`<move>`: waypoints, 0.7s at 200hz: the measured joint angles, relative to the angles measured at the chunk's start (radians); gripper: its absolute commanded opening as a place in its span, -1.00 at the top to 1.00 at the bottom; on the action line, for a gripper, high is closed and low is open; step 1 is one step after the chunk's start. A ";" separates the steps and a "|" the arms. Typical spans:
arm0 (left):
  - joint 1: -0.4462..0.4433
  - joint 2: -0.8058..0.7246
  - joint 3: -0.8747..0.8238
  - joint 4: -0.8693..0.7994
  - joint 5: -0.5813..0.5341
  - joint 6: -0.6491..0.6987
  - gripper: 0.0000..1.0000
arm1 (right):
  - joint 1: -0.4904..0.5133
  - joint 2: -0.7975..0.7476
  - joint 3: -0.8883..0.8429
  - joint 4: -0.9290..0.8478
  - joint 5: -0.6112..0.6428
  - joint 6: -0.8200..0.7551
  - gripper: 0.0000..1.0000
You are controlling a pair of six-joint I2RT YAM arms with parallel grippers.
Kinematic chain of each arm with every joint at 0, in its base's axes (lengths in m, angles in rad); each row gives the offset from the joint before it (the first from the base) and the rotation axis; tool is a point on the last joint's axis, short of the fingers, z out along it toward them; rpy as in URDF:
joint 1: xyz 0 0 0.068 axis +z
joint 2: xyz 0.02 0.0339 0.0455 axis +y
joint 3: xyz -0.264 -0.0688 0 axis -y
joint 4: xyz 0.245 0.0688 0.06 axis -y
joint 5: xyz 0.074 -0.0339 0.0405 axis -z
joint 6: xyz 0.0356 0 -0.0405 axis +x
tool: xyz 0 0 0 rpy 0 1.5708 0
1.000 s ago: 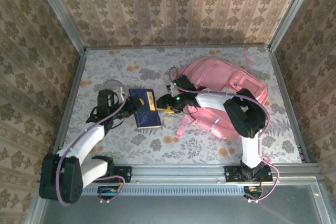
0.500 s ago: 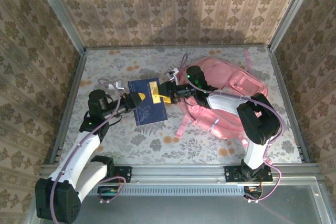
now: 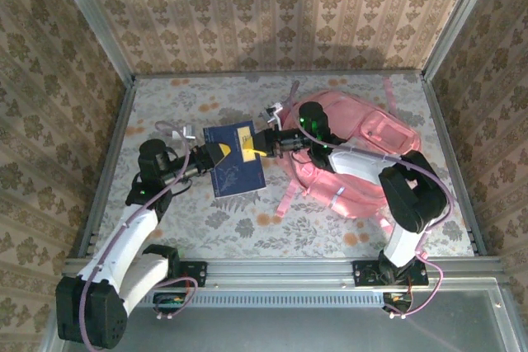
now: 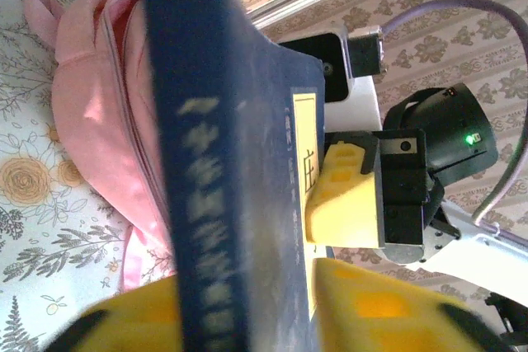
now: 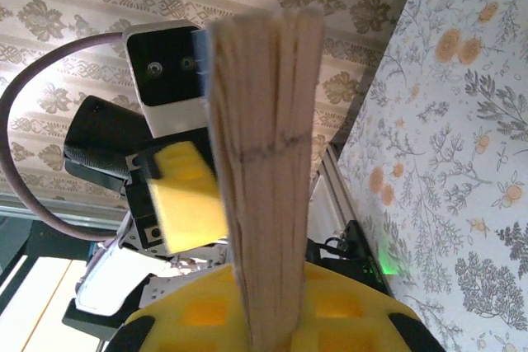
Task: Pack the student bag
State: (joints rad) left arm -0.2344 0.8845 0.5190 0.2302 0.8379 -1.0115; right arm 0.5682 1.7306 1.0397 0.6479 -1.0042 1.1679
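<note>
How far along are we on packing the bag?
Done: the blue book is gripped. In hand: only the right gripper clamps it, beside the student bag. Left: getting it into the bag; it is outside for now.

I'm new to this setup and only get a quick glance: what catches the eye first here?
A dark blue book with a yellow label is gripped by the right gripper on its right edge, the left gripper open around its left edge. Just to its right, the big pink backpack lies on the floral table.
</note>
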 measured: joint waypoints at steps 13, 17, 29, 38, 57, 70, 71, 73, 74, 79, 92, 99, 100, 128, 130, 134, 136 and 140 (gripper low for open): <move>0.003 0.000 0.001 0.006 -0.004 -0.021 -0.25 | -0.006 -0.031 -0.025 -0.001 0.040 0.012 1.00; 0.005 0.000 0.001 0.011 -0.004 -0.023 -0.28 | -0.010 -0.043 -0.035 -0.002 0.058 0.014 1.00; 0.006 -0.001 -0.001 0.031 -0.015 -0.054 -0.36 | -0.024 -0.093 -0.074 -0.009 0.132 0.019 1.00; 0.004 -0.003 -0.010 0.065 -0.031 -0.082 -0.40 | -0.033 -0.139 -0.102 -0.029 0.205 0.022 1.00; -0.015 -0.023 -0.060 0.139 -0.085 -0.149 -0.47 | -0.040 -0.242 -0.166 -0.050 0.383 0.042 1.00; -0.041 -0.036 -0.092 0.167 -0.128 -0.185 -0.48 | -0.037 -0.296 -0.206 -0.043 0.493 0.065 1.00; -0.043 -0.037 -0.093 0.167 -0.131 -0.186 -0.49 | -0.036 -0.298 -0.208 -0.042 0.499 0.067 1.00; -0.048 -0.038 -0.097 0.169 -0.138 -0.191 -0.49 | -0.035 -0.304 -0.212 -0.040 0.515 0.071 1.00; -0.050 -0.039 -0.098 0.170 -0.142 -0.192 -0.49 | -0.035 -0.306 -0.214 -0.039 0.521 0.072 1.00; -0.061 -0.042 -0.104 0.173 -0.158 -0.201 -0.50 | -0.031 -0.319 -0.225 -0.035 0.559 0.081 1.00; -0.093 -0.051 -0.113 0.183 -0.209 -0.218 -0.53 | -0.018 -0.338 -0.249 -0.023 0.653 0.100 1.00; -0.108 -0.055 -0.113 0.188 -0.234 -0.224 -0.54 | -0.010 -0.342 -0.256 -0.019 0.696 0.109 1.00; -0.111 -0.055 -0.113 0.190 -0.239 -0.226 -0.54 | -0.008 -0.343 -0.257 -0.018 0.704 0.111 1.00; -0.170 -0.052 -0.113 0.243 -0.327 -0.234 -0.55 | 0.026 -0.339 -0.263 0.015 0.818 0.147 1.00; -0.174 -0.050 -0.113 0.248 -0.333 -0.235 -0.55 | 0.027 -0.336 -0.263 0.021 0.824 0.151 1.00; -0.181 -0.045 -0.113 0.256 -0.343 -0.235 -0.55 | 0.030 -0.332 -0.263 0.035 0.834 0.158 1.00; -0.185 -0.043 -0.113 0.261 -0.348 -0.234 -0.55 | 0.032 -0.329 -0.263 0.042 0.839 0.163 1.00; -0.193 -0.035 -0.113 0.272 -0.358 -0.234 -0.55 | 0.034 -0.323 -0.263 0.055 0.846 0.171 1.00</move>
State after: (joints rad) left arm -0.4271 0.8494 0.4061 0.5026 0.4801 -1.2457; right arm 0.6018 1.4075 0.7769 0.7025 -0.1585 1.3388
